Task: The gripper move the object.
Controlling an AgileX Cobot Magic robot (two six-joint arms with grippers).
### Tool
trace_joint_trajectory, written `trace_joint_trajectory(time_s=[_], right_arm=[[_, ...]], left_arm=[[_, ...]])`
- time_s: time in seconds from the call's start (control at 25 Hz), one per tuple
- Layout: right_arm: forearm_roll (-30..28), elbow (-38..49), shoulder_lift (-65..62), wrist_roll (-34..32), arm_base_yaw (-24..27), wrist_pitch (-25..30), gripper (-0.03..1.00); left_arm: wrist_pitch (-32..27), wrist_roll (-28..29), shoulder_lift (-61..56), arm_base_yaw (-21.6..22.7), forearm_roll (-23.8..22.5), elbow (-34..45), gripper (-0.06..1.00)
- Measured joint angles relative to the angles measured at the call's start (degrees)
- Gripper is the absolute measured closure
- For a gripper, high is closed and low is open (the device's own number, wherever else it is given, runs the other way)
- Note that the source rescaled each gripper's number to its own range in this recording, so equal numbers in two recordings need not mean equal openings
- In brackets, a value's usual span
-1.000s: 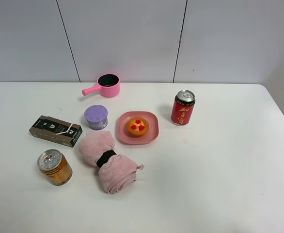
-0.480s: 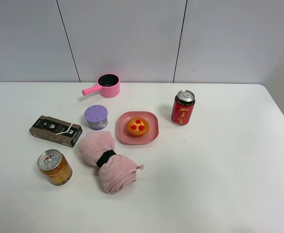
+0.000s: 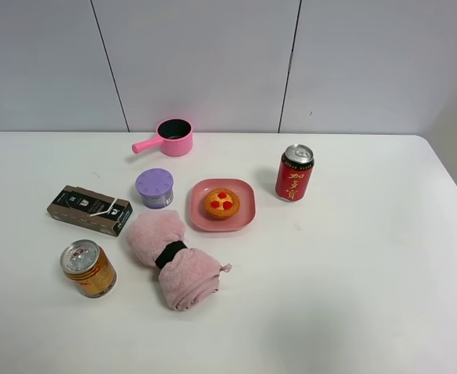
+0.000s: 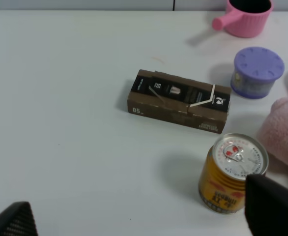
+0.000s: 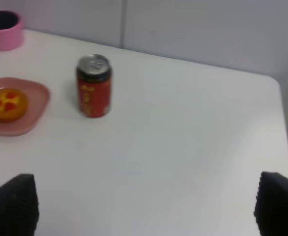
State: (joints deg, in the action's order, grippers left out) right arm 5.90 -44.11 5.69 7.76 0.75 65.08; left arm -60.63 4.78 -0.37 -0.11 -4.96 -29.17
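On the white table [image 3: 353, 257], left side, the flat brown carton [image 3: 89, 209] lies untouched with a white straw across it; gold can [image 3: 88, 268] near, purple-lidded tub [image 3: 155, 188] and plush pink towel roll [image 3: 174, 259] beside. Left gripper [image 4: 139, 216] spread wide above the table; right gripper [image 5: 144, 204] likewise wide, empty.

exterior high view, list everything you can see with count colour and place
table: 1, white, under everything
pot: 1, pink, far edge
carton: 1, dark brown, white straw, left
gold can: 1, upright, front left
red can: 1, upright, right of plate
tub: 1, purple lid, left of plate
plate: 1, pink, centre
tart: 1, orange, on plate
towel: 1, pink, rolled, black band
left gripper: black, jaws open
right gripper: black, jaws open
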Motion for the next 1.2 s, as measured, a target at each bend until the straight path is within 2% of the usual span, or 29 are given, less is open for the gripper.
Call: trace_joint_trajectory(time_s=[0.2,0.6,1.2], right_arm=[[-0.1,8.4,-5.9,-2.5,2.6,0.2,0.31],[-1.0,14.7,-5.8,-5.7,2.6,-2.2,0.32],[-1.4,15.5,-5.8,-6.7,2.6,-4.1,0.34]], left_arm=[[0.0,0.0,0.0,0.0,0.0,0.0,-0.06],[0.0,0.0,0.0,0.0,0.0,0.0,-0.06],[0.0,0.0,0.0,0.0,0.0,0.0,-0.06]])
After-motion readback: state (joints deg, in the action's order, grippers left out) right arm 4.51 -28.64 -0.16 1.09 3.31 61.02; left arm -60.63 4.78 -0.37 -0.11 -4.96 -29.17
